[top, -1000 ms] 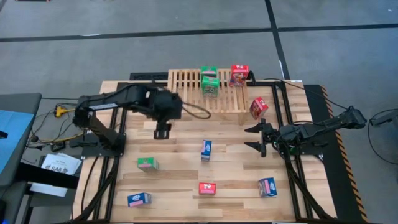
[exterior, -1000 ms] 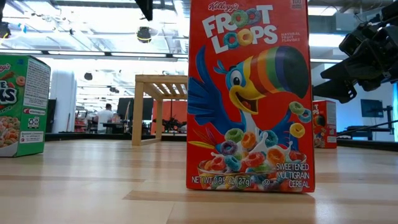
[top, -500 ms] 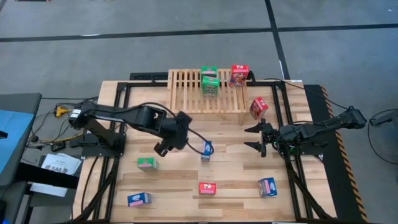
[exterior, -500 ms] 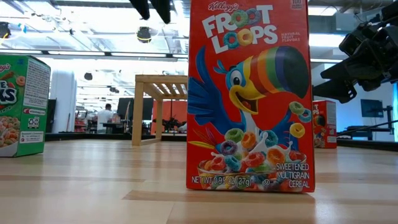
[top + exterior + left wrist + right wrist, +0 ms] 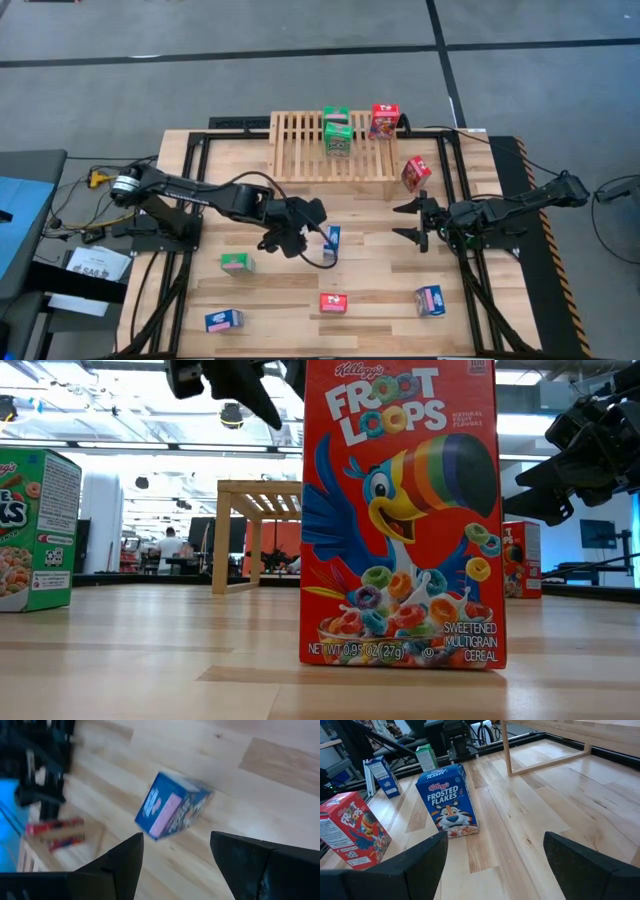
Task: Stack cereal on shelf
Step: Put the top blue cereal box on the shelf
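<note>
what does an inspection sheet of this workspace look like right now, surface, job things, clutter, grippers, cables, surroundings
surface: light wood table, black frame rails.
job's things: green boxes and a red box on the shelf; another red box tilted beside it; five boxes loose on the table, among them the blue box.
clutter: nothing seen on the table.
grippers: left gripper open, beside the blue box, holding nothing; right gripper open, empty, low over the table's right half.
cables: black cable looping off the left arm; wires past the table's left edge.
surroundings: grey floor with black tape lines; paper sheet at left.
</note>
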